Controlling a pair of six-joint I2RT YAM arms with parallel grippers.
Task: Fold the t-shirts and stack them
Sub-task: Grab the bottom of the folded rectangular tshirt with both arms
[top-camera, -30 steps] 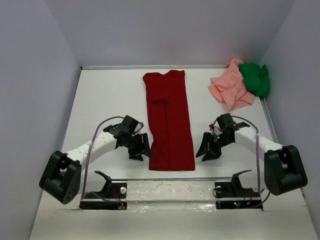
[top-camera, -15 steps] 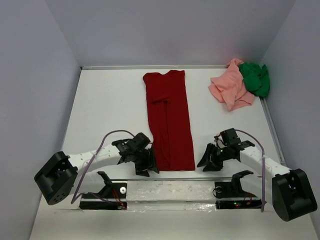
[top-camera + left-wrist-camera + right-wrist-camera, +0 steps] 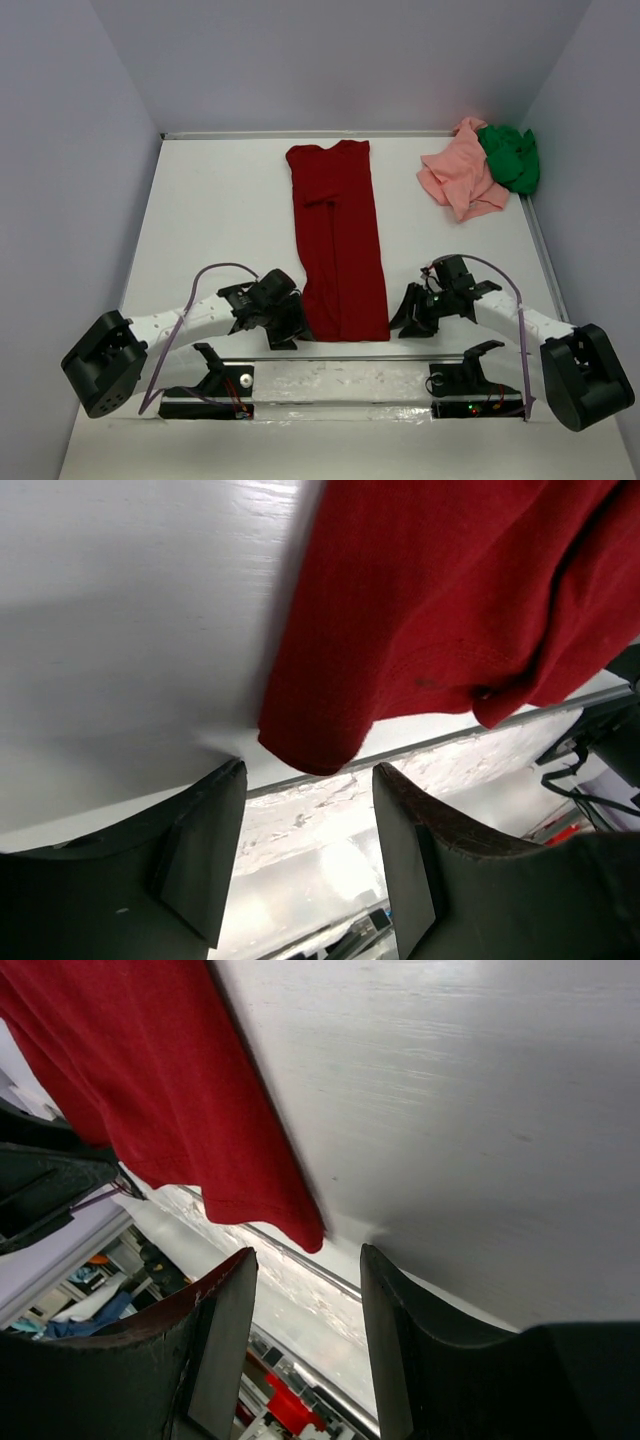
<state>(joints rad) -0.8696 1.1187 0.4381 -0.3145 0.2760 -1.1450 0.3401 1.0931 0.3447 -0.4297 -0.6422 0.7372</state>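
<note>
The dark red t-shirt [image 3: 338, 240] lies folded into a long strip down the table's middle. My left gripper [image 3: 288, 335] is open beside its near left corner, and that corner [image 3: 310, 750] shows just ahead of the open fingers in the left wrist view. My right gripper [image 3: 408, 320] is open beside the near right corner, which shows in the right wrist view [image 3: 295, 1222] just ahead of the fingers. Neither gripper holds cloth. The salmon pink t-shirt [image 3: 460, 180] and the bright green t-shirt [image 3: 512, 158] lie crumpled at the back right, the green one partly on the pink one.
The table's near edge rail [image 3: 340, 357] runs just behind both grippers. Grey walls close in the left side [image 3: 70, 200], the back and the right side [image 3: 590, 180]. Bare table surface [image 3: 220, 210] lies left of the red shirt.
Both arms came down and toward the near edge, then closed in on the red shirt's two near corners. The shirts have not moved.
</note>
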